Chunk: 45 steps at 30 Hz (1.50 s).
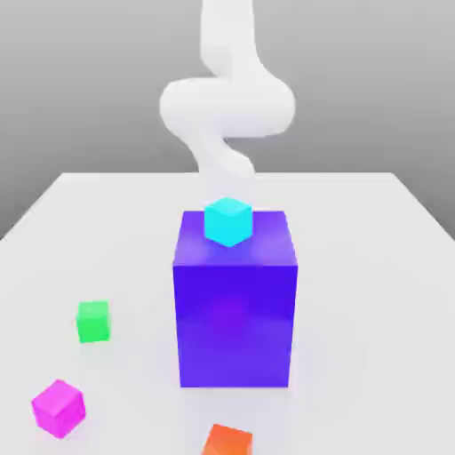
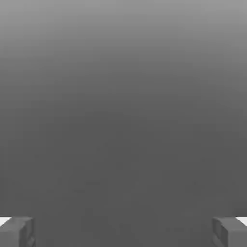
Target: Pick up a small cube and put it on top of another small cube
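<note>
A small cyan cube (image 1: 228, 221) rests on top of a tall purple block (image 1: 235, 302) in the middle of the table. Three more small cubes lie on the table in front: a green cube (image 1: 92, 321) at the exterior view's left, a magenta cube (image 1: 59, 408) nearer the front left, and an orange cube (image 1: 227, 442) cut off by the front edge. The white arm (image 1: 227, 102) curls down behind the purple block. In the hand view my gripper (image 2: 123, 232) is open, its grey fingertips (image 2: 17, 232) far apart with nothing between them, facing plain grey background.
The white table (image 1: 373, 293) spreads wide on both sides of the purple block. The block stands much taller than the loose cubes around it.
</note>
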{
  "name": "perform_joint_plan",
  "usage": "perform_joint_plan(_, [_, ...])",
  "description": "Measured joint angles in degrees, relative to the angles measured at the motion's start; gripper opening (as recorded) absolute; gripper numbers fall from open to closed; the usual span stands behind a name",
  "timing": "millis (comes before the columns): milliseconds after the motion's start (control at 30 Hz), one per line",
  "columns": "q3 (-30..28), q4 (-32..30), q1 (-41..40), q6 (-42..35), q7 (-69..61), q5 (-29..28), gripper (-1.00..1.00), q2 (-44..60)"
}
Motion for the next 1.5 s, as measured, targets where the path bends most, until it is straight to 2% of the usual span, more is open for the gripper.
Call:
perform_joint_plan(600, [-11.65,-3.53,-4.36,13.17,-4.87,8.49,0.0,37.75])
perform_joint_plan(900, [-14.16,-5.36,-9.39,19.9,-5.75,10.55,0.0,56.12])
perform_joint_plan(1067, [-10.12,-3.6,-13.37,27.06,-9.01,14.96,0.0,66.5])
perform_joint_plan(1100, [-9.4,-3.31,-13.98,28.03,-9.46,15.56,-1.0,67.78])
perform_joint_plan(1300, [-9.07,-3.16,-14.24,28.46,-9.61,15.81,-1.0,68.42])
perform_joint_plan(1500, [-13.33,-5.92,-11.45,21.44,-5.85,10.3,-1.0,58.51])
